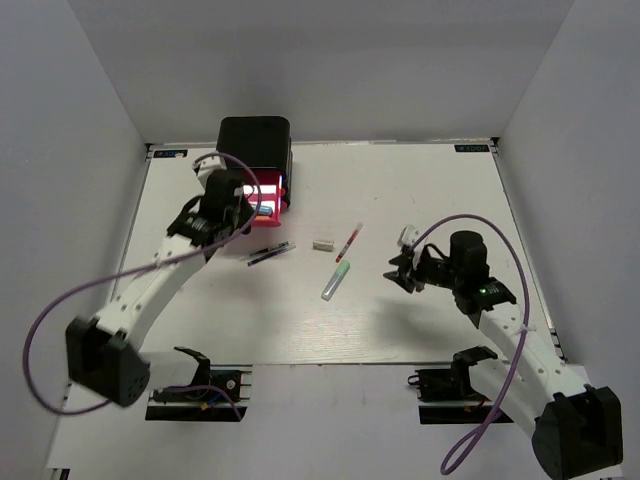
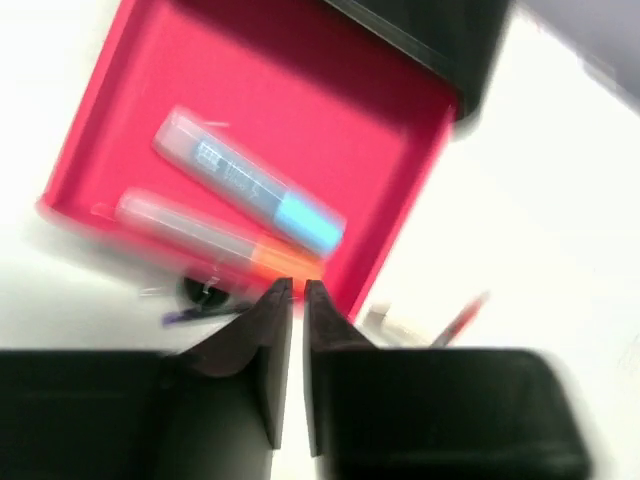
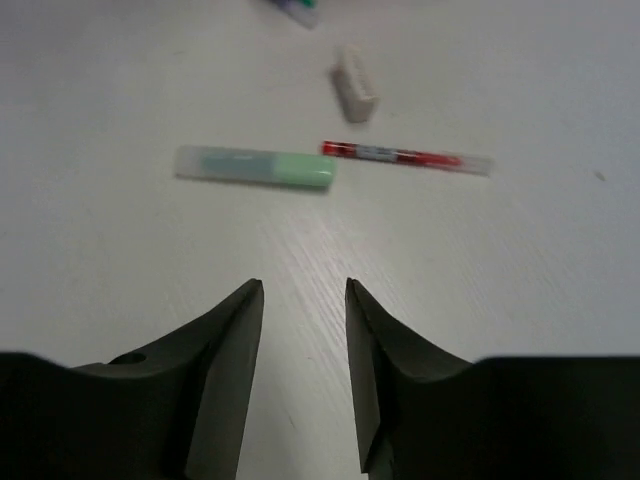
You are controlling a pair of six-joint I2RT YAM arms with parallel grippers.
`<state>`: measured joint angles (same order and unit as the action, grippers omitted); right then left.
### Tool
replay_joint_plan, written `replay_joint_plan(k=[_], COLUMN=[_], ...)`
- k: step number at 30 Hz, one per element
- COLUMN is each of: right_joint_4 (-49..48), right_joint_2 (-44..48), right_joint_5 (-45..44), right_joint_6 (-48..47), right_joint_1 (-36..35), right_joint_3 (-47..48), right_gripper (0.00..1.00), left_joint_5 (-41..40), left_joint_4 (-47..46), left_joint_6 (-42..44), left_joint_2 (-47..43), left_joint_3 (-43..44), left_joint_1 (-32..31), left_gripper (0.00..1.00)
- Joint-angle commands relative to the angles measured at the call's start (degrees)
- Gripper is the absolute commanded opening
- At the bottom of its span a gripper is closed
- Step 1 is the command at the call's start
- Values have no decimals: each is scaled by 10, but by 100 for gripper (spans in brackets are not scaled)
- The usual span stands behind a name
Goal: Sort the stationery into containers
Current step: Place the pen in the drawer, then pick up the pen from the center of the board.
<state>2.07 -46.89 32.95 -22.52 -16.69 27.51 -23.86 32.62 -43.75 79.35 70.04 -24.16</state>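
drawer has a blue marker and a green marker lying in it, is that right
Not quite: the drawer holds the blue marker and an orange marker, not a green one, as the left wrist view shows. The green marker lies outside, beside the red pen.

Reading off what I can. Just ahead of the left gripper (image 2: 297, 290) and a little to its left, the blue marker (image 2: 245, 180) carries dark print on its clear barrel. It's too blurred, and I can't pick out a letter. Over to the right gripper (image 3: 304, 285): ahead of its jaws and slightly right, the red-white pen (image 3: 405, 157) shows a pale band of fine print, too small to read. From the top camera, well beyond both grippers, a left label (image 1: 171, 153) and a right label (image 1: 474, 148) sit at the table's (image 1: 420, 330) far corners. Both are dark strips with light lettering I can't resolve. No legible text anywhere.
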Motion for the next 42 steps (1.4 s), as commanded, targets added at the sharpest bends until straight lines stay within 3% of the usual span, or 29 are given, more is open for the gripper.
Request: replay_joint_plan(k=[1, 2, 4, 5, 8, 9, 10, 17, 25, 34, 42], right_joint_4=[70, 130, 156, 180, 233, 241, 240, 219, 262, 276, 324], right_joint_2=[-38, -47, -93, -107, -189, -213, -223, -327, -477, -551, -615], right_joint_5=[224, 236, 239, 234, 186, 178, 168, 72, -2, -39, -71], right_joint_6=[-220, -328, -367, -432, -507, -517, -522, -551, -587, -600, -649], right_joint_1=[-7, -16, -29, -41, -76, -84, -91, -190, -248, -263, -264], right_joint_3=[12, 27, 46, 64, 107, 133, 141, 214, 323, 377, 426], right_gripper=[44, 48, 55, 62, 73, 83, 86, 82, 59, 59, 54], left_joint_5=[100, 128, 137, 137, 137, 137, 132, 116, 81, 65, 65], left_joint_4=[-82, -87, -76, -67, -33, -33, -27, -15, -3, 2, 2], left_joint_6=[130, 142, 157, 165, 171, 171, 171, 165, 159, 154, 148], left_joint_2=[-137, -188, -229, -245, -293, -305, -326, -398, -423, -450, -450], left_joint_3=[-107, -132, -188, -201, -240, -256, -263, -305, -305, -305, -305], left_joint_1=[2, 2, 2, 2, 2, 2, 2, -4, -4, -4, -4], left_gripper=[32, 41, 61, 66, 73, 75, 75, 77, 80, 80, 80])
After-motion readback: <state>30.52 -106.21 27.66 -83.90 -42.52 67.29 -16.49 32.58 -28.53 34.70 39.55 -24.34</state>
